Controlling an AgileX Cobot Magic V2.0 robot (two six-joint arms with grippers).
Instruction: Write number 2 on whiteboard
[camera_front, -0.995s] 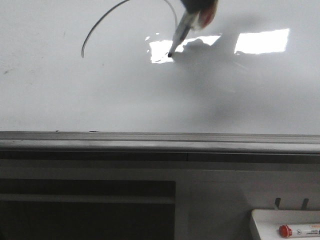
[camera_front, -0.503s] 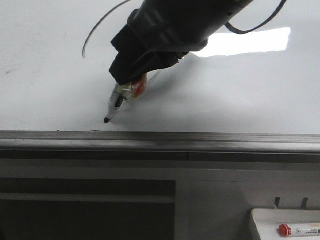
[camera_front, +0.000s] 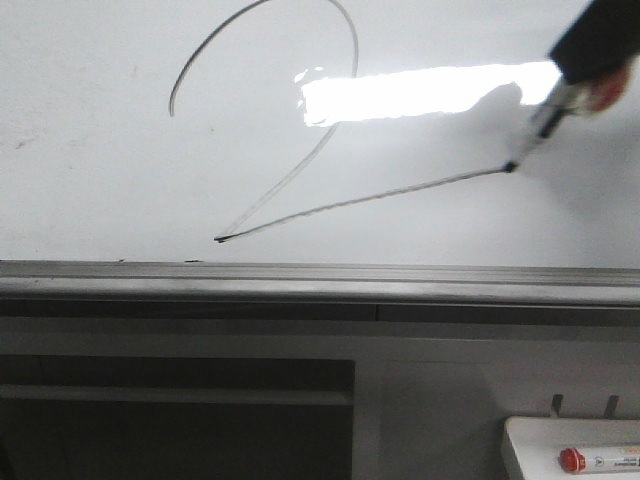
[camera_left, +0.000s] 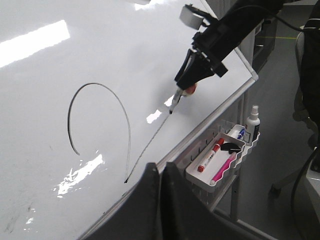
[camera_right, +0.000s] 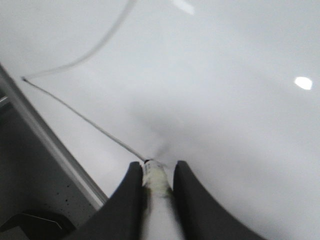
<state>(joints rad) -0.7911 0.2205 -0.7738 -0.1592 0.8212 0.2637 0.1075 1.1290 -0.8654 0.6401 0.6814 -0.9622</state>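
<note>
A thin black number 2 (camera_front: 300, 185) is drawn on the glossy whiteboard (camera_front: 90, 190): curved top arc, diagonal to a sharp point at the lower left, long slanted base line running up to the right. My right gripper (camera_right: 154, 167) is shut on a marker (camera_front: 535, 130); its tip touches the board at the right end of the base line. The marker and right arm also show in the left wrist view (camera_left: 176, 101), as does the 2 (camera_left: 125, 135). My left gripper (camera_left: 159, 172) is shut and empty, held off the board near its lower edge.
A grey metal ledge (camera_front: 320, 280) runs along the board's bottom edge. A small white tray (camera_front: 570, 455) below right holds a red-capped marker (camera_front: 598, 461); the left wrist view shows it (camera_left: 220, 160) with more markers and a spray bottle (camera_left: 252, 120).
The marker went down-left to the sharp point, then up and right along the base line. The diagonal and base strokes now show on the board.
</note>
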